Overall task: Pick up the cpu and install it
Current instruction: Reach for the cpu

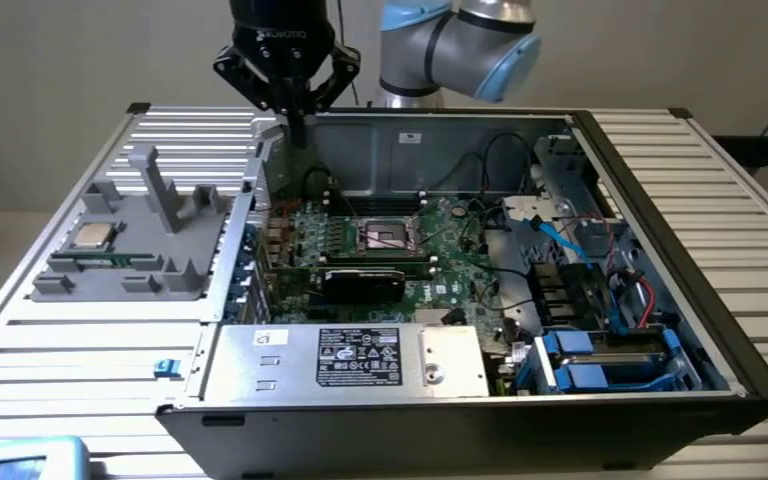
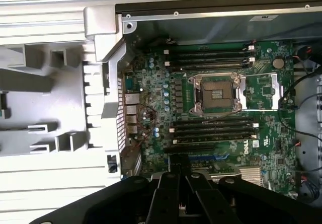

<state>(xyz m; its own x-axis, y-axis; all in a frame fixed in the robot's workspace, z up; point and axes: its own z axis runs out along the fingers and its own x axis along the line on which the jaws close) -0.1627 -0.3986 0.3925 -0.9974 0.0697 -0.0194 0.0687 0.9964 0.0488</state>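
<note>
Here, an open desktop computer case [image 1: 651,300] lies on its side on a slatted metal table [image 1: 77,350], seen from above. A black gripper [image 1: 299,138] hangs from a silver and blue robot arm [image 1: 471,40] over the back corner of the case, on the exterior view's left. Its jaws are pressed together and point straight down, with nothing between them. The cpu [image 1: 92,236], a small square chip with a silvery top, lies flat on a grey tray [image 1: 171,270] that sits on the table just beside the case, on the exterior view's left. The chip is well apart from the gripper and nothing touches it. A thin green memory stick [image 1: 91,262] lies on the same tray, near the chip. Inside the case, a green motherboard [image 1: 451,260] carries a black socket frame [image 1: 387,235] with a shiny centre, set between rows of dark memory slots [image 2: 211,131]. A silver power supply box [image 1: 344,360] with a black label fills the near edge of the case. In the wrist view, the closed gripper [image 2: 178,163] hovers above the motherboard [image 2: 151,98], with the socket frame [image 2: 216,93] open and bare and the tray [image 2: 40,108] outside the case wall.
</note>
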